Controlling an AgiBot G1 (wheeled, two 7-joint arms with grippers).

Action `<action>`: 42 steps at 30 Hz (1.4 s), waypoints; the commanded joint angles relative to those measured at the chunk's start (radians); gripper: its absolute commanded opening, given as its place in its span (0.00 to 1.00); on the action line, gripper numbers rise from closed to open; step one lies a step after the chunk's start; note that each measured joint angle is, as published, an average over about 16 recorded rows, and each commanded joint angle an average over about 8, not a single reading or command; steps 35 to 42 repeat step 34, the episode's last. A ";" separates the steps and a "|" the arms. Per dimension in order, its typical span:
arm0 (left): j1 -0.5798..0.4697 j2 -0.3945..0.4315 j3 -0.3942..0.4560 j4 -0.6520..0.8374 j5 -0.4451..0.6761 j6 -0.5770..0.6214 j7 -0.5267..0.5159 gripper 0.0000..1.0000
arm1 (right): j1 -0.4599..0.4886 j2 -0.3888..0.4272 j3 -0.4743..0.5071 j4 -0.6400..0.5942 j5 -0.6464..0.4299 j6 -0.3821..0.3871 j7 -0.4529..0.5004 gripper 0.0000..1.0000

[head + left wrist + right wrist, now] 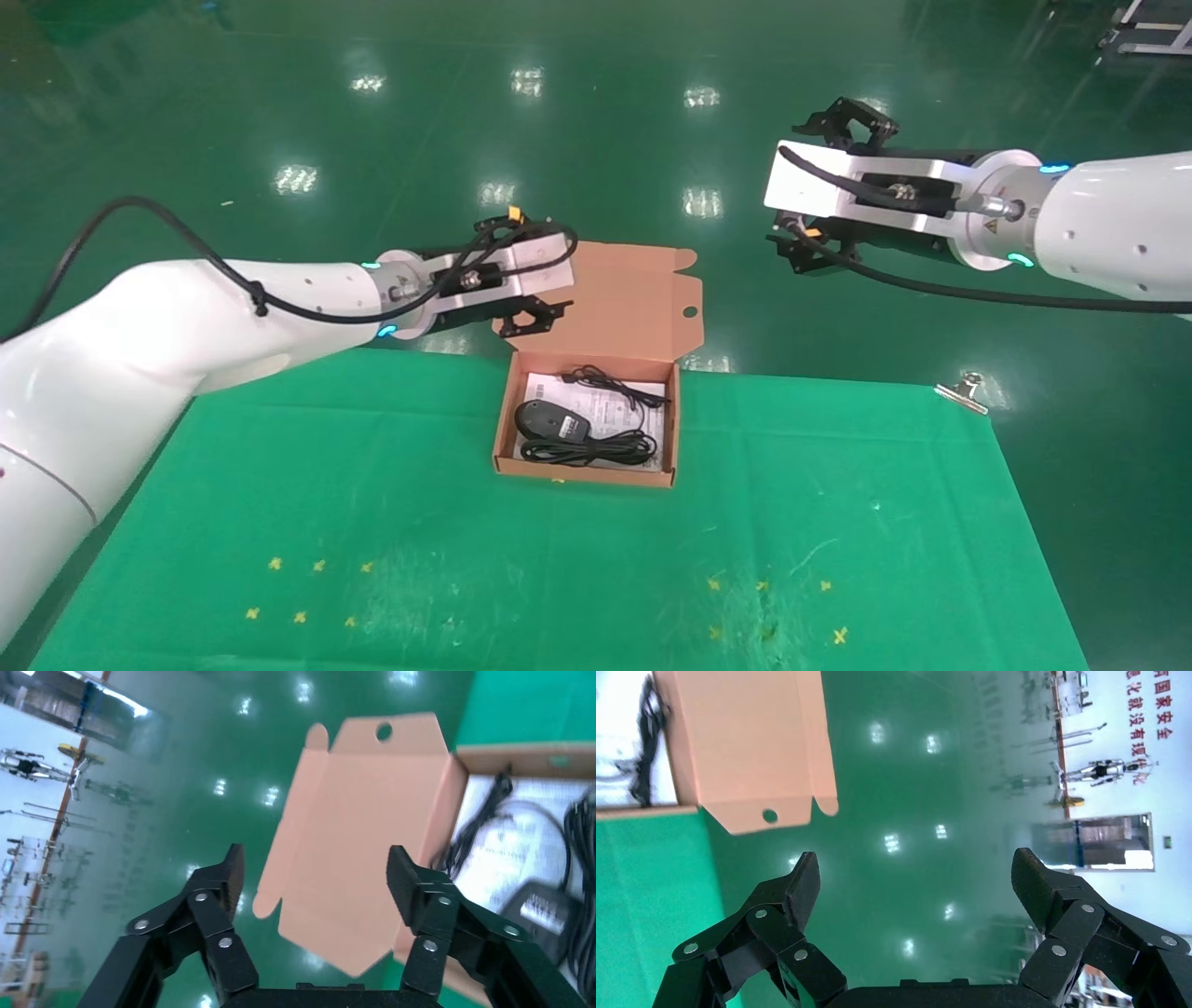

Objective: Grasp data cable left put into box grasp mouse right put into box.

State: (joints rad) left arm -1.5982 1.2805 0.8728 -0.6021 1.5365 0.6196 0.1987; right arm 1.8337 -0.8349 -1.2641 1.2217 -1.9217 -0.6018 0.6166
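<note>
The cardboard box (506, 424) stands open at the back middle of the green table, its lid (633, 298) tilted back. Inside, on the white sheet, lie the black mouse (549, 424), its thin cord (619, 387) toward the far side, and the bundled data cable (589, 451) along the near wall. My left gripper (533, 317) is open and empty, hovering just beyond the box's far-left corner beside the lid. In the left wrist view the gripper (315, 871) faces the lid (358, 825), with the mouse (545, 910) and the cable (585, 945) at the edge. My right gripper (799, 191) is open and empty, raised far right of the lid.
A green cloth (838, 522) covers the table, with small yellow marks near the front. A metal clip (964, 391) grips the cloth's back right corner. Glossy green floor lies beyond. The right wrist view shows its gripper (916, 874) over the floor, and the lid (750, 748).
</note>
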 commanded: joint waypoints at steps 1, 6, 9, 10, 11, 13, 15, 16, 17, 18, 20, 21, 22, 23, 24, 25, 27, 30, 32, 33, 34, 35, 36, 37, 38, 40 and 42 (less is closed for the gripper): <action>0.004 -0.010 -0.012 -0.009 -0.014 0.008 -0.007 1.00 | -0.006 0.006 0.014 0.010 0.012 -0.013 -0.012 1.00; 0.050 -0.069 -0.064 -0.070 -0.085 0.086 -0.041 1.00 | -0.073 0.026 0.101 0.015 0.117 -0.091 -0.049 1.00; 0.079 -0.105 -0.096 -0.106 -0.128 0.133 -0.062 1.00 | -0.114 0.038 0.154 0.017 0.181 -0.139 -0.072 1.00; 0.088 -0.117 -0.107 -0.119 -0.143 0.149 -0.069 1.00 | -0.127 0.041 0.171 0.018 0.202 -0.155 -0.079 1.00; 0.098 -0.129 -0.117 -0.131 -0.157 0.165 -0.076 1.00 | -0.141 0.045 0.189 0.019 0.224 -0.171 -0.087 1.00; 0.116 -0.153 -0.138 -0.155 -0.185 0.196 -0.089 1.00 | -0.168 0.053 0.223 0.021 0.265 -0.202 -0.102 1.00; 0.135 -0.176 -0.159 -0.179 -0.214 0.227 -0.103 1.00 | -0.194 0.061 0.257 0.023 0.307 -0.233 -0.116 1.00; 0.144 -0.188 -0.169 -0.191 -0.227 0.242 -0.109 1.00 | -0.208 0.065 0.274 0.024 0.328 -0.249 -0.124 1.00; 0.153 -0.199 -0.179 -0.203 -0.242 0.258 -0.116 1.00 | -0.221 0.068 0.292 0.025 0.349 -0.265 -0.131 1.00; 0.162 -0.211 -0.189 -0.215 -0.255 0.273 -0.123 1.00 | -0.234 0.072 0.309 0.026 0.369 -0.280 -0.138 1.00; 0.181 -0.235 -0.210 -0.238 -0.284 0.304 -0.136 1.00 | -0.261 0.080 0.343 0.028 0.411 -0.311 -0.153 1.00; 0.190 -0.247 -0.221 -0.251 -0.298 0.320 -0.143 1.00 | -0.274 0.084 0.360 0.029 0.432 -0.327 -0.161 1.00; 0.199 -0.258 -0.231 -0.262 -0.312 0.335 -0.150 1.00 | -0.288 0.088 0.377 0.030 0.453 -0.342 -0.168 1.00; 0.208 -0.270 -0.241 -0.274 -0.326 0.350 -0.157 1.00 | -0.301 0.091 0.394 0.031 0.473 -0.358 -0.175 1.00; 0.218 -0.282 -0.252 -0.286 -0.340 0.366 -0.164 1.00 | -0.314 0.095 0.412 0.031 0.495 -0.374 -0.183 1.00; 0.227 -0.293 -0.262 -0.298 -0.354 0.381 -0.170 1.00 | -0.327 0.099 0.429 0.032 0.515 -0.389 -0.190 1.00; 0.245 -0.317 -0.282 -0.322 -0.382 0.412 -0.184 1.00 | -0.354 0.107 0.463 0.034 0.557 -0.420 -0.205 1.00; 0.273 -0.351 -0.313 -0.357 -0.424 0.457 -0.203 1.00 | -0.393 0.118 0.513 0.037 0.618 -0.466 -0.226 1.00; 0.287 -0.369 -0.328 -0.376 -0.445 0.481 -0.214 1.00 | -0.413 0.124 0.539 0.038 0.650 -0.490 -0.238 1.00; 0.291 -0.375 -0.334 -0.381 -0.452 0.488 -0.217 1.00 | -0.420 0.126 0.548 0.039 0.660 -0.497 -0.241 1.00; 0.296 -0.381 -0.339 -0.388 -0.459 0.496 -0.220 1.00 | -0.427 0.128 0.557 0.039 0.671 -0.505 -0.245 1.00; 0.296 -0.381 -0.339 -0.388 -0.459 0.496 -0.220 1.00 | -0.427 0.128 0.557 0.039 0.671 -0.505 -0.245 1.00; 0.296 -0.381 -0.339 -0.388 -0.459 0.496 -0.220 1.00 | -0.427 0.128 0.557 0.039 0.671 -0.505 -0.245 1.00; 0.296 -0.381 -0.339 -0.388 -0.459 0.496 -0.220 1.00 | -0.427 0.128 0.557 0.039 0.671 -0.505 -0.245 1.00; 0.296 -0.381 -0.339 -0.388 -0.459 0.496 -0.220 1.00 | -0.427 0.128 0.557 0.039 0.671 -0.505 -0.245 1.00; 0.296 -0.381 -0.339 -0.388 -0.459 0.496 -0.220 1.00 | -0.427 0.128 0.557 0.039 0.671 -0.505 -0.245 1.00; 0.296 -0.381 -0.339 -0.388 -0.459 0.496 -0.220 1.00 | -0.427 0.128 0.557 0.039 0.671 -0.505 -0.245 1.00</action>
